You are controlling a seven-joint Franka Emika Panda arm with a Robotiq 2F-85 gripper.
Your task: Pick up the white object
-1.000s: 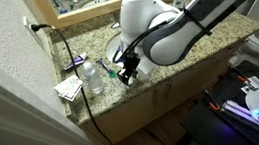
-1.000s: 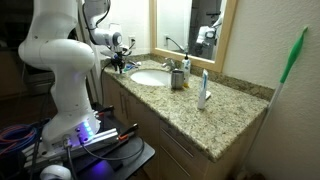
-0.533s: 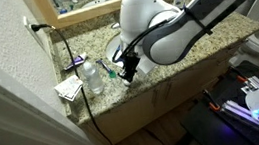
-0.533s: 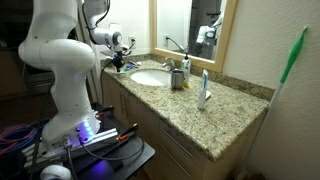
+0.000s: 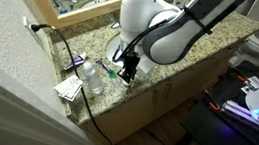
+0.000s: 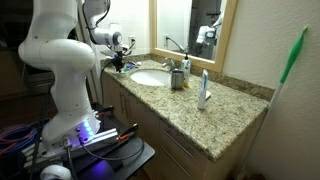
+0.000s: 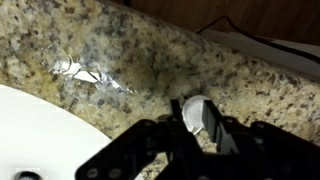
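Note:
The white object (image 7: 193, 116) is a small round pale piece lying on the speckled granite counter (image 7: 130, 50), close to the counter's front edge. In the wrist view my gripper (image 7: 194, 108) reaches down over it, and its two dark fingers press against the piece's left and right sides. In both exterior views the gripper (image 5: 125, 73) (image 6: 121, 63) hangs low at the counter's edge beside the sink; the white object is a small pale blob in the first and too small to make out in the second.
The white sink basin (image 7: 30, 135) (image 6: 150, 77) lies right beside the gripper. A bright patch of reflected light shines on the granite. A clear bottle (image 5: 92, 77), paper packets (image 5: 69, 87) and a black cable (image 5: 81, 101) crowd the counter corner. A cup (image 6: 178, 78) and toothpaste tube (image 6: 204, 88) stand further along.

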